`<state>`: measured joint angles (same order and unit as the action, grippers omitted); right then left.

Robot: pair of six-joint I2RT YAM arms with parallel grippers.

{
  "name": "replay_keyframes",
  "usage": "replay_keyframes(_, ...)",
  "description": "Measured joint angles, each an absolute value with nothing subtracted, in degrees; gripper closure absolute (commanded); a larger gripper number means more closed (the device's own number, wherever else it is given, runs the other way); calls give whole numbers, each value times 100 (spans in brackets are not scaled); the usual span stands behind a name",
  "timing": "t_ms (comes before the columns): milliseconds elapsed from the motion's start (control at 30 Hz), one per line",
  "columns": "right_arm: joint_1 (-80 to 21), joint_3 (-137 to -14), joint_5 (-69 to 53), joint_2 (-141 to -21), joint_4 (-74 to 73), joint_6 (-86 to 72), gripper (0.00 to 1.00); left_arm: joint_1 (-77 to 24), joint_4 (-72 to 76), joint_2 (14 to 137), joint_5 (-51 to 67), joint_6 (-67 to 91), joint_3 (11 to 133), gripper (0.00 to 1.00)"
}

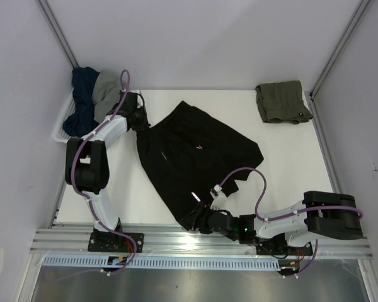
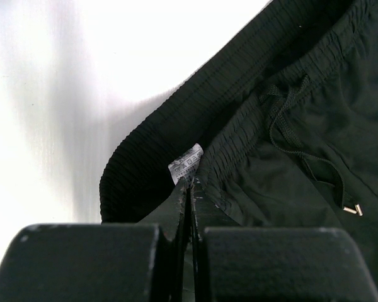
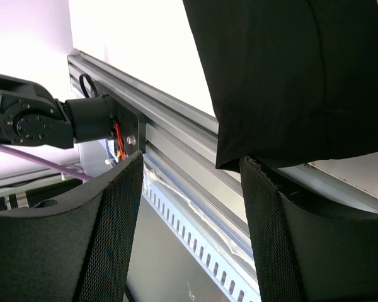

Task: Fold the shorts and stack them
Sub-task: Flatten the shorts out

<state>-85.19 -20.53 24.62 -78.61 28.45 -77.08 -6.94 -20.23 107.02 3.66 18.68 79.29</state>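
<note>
Left end effector [image 2: 189, 189] was clenched on the waistband of the black shorts [image 1: 189, 157]. Right end effector [image 3: 190, 162] stood released at their near hem. Two pairs were counted: the black spread across the white worktop [image 1: 290, 170], the olive-green shorts [image 1: 282, 102] folded at its far right corner. One white basket [image 1: 60, 131] sat far left. Pale walls enclosed the bay.

Black shorts [image 1: 195, 157] — matt cloth (partly ribbed)

Black shorts [image 1: 195, 157] central; olive shorts [image 1: 282, 102] far-right
</note>
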Motion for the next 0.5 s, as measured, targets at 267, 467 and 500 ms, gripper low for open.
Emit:
replay_keyframes(267,-8512,-2021,2453,-8250,3000,-8051,37,-679,-2023,10702,384,1905,7926,100)
replay_keyframes(467,-8510,-1656,2587,-8259,3299,-8281,40,-657,-2023,10702,386,1905,7918,100)
replay_keyframes(500,-8510,-1629,2628,-8232,3328,-8281,40,-652,-2023,10702,386,1905,7915,100)
